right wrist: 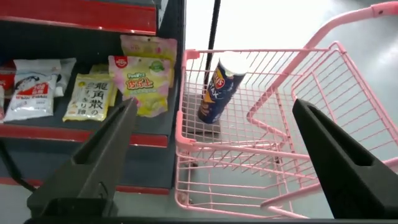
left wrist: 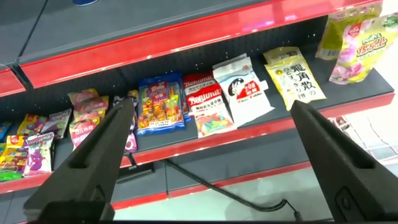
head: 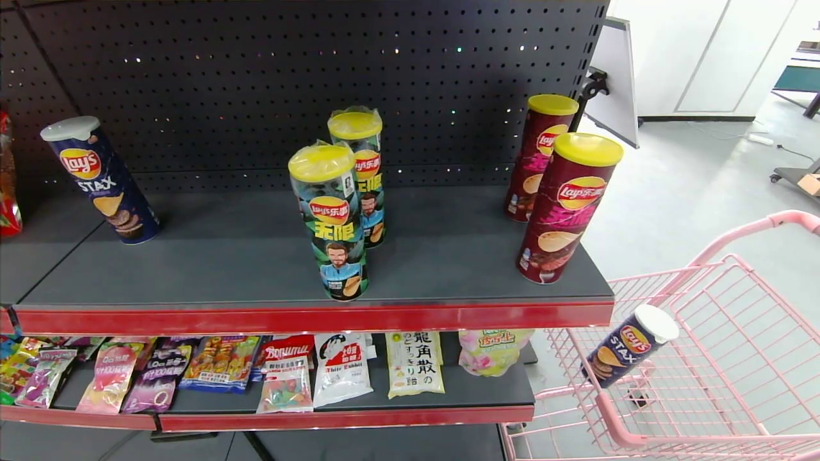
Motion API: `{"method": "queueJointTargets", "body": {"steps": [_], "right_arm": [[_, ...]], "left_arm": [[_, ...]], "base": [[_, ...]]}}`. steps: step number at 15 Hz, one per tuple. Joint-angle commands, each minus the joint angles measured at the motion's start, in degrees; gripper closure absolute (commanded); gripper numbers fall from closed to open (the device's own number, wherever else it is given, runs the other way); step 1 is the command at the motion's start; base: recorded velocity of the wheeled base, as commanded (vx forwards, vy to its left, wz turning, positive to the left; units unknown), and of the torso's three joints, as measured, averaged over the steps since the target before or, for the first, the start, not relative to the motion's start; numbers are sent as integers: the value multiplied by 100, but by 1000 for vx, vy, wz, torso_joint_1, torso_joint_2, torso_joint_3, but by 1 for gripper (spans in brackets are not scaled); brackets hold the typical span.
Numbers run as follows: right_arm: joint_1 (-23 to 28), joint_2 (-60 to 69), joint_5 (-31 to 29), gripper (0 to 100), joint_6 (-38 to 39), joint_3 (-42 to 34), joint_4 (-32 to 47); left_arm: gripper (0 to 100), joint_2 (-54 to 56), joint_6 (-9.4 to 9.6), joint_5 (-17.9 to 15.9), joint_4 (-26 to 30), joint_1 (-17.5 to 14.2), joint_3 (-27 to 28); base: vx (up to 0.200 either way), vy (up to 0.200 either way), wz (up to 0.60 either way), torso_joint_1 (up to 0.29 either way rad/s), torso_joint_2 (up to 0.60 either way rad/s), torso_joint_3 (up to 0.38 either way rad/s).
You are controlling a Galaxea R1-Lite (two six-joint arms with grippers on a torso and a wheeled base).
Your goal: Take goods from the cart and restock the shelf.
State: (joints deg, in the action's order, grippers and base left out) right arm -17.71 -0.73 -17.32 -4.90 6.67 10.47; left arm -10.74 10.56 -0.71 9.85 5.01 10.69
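Already, five chip cans (head: 328, 221) are standing on the upper shelf (head: 224, 269); one blue can (head: 631, 346) is leaning in the near-right pink cart (head: 608, 413), left to shelve; left gripper (left wrist: 212, 104) and right gripper (right wrist: 214, 102) are hanging wide open, holding nothing.

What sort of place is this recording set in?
Probably a shop aisle, perhaps a mock-up: a red-edged shelf with chip cans, snack bags on the tier below, and a pink cart beside it.
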Motion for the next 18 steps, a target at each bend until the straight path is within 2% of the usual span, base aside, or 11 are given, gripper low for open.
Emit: {"method": "queueJointTargets", "body": {"steps": [1,3,4,5,8,12,18], "right_arm": [[13,73,-254,0,156,45,8],[154,-296,-1370,0,156,80,43],[497,-674,-1757,0,270,54,34],[699,-674,-1695,0,323,1,34],[523,-498,-808,0,314,-25,34],[523,-498,-825,0,314,-34,16],[514,-498,-825,0,305,-34,8]], "left_arm": [[0,125,-1,0,8,0,-41],[0,160,-1,9,8,0,-58],[0,142,-1,9,8,0,-58],[0,125,-1,0,8,0,-58],[0,134,8,0,8,0,-120],[0,160,8,0,-1,0,-120],[0,151,184,9,-1,0,-111]], "base": [[0,0,0,0,0,0],[0,0,0,0,0,0],[0,0,0,0,0,0],[0,0,0,0,0,0],[0,0,0,0,0,0],[0,0,0,0,0,0],[0,0,0,0,0,0]]}}
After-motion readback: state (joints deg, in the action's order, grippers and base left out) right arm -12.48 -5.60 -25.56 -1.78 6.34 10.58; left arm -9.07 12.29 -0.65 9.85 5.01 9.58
